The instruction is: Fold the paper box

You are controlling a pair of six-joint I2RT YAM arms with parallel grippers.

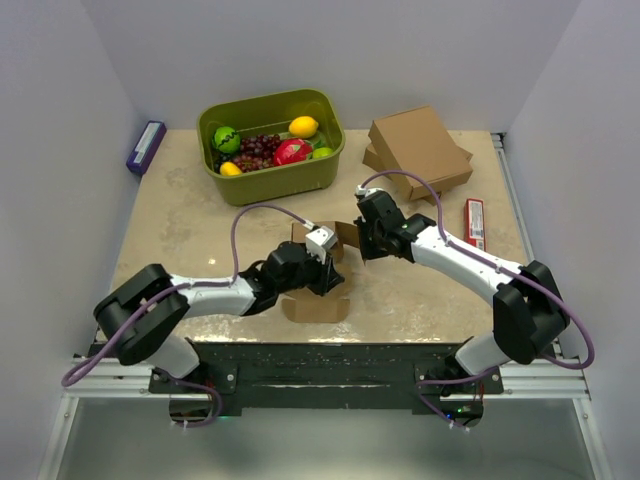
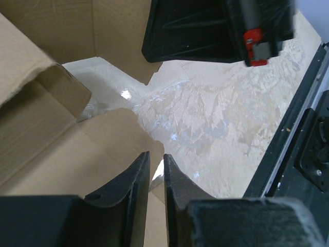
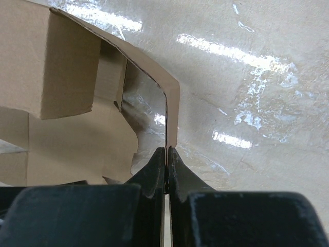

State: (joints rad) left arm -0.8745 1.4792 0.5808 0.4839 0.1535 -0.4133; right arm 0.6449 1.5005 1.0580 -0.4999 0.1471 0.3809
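Observation:
The paper box (image 1: 315,308) is a brown die-cut cardboard piece, partly folded, lying at the table's middle between both arms. My left gripper (image 1: 327,274) hovers over it. In the left wrist view its fingers (image 2: 138,180) stand a narrow gap apart (image 2: 156,154), with the rounded edge of a paper box flap (image 2: 61,154) running under and into that gap, not visibly clamped. My right gripper (image 1: 361,243) is shut on the thin upright edge of a flap (image 3: 172,113). Its jaws (image 3: 167,150) pinch the cardboard, and the raised panels of the paper box (image 3: 77,134) sit to their left.
A green bin (image 1: 275,180) with fruit stands at the back. Stacked larger brown boxes (image 1: 420,148) sit at the back right, with a red packet (image 1: 475,222) near the right edge. A purple box (image 1: 146,146) lies at the far left. The table's near edge rail (image 2: 288,134) is close.

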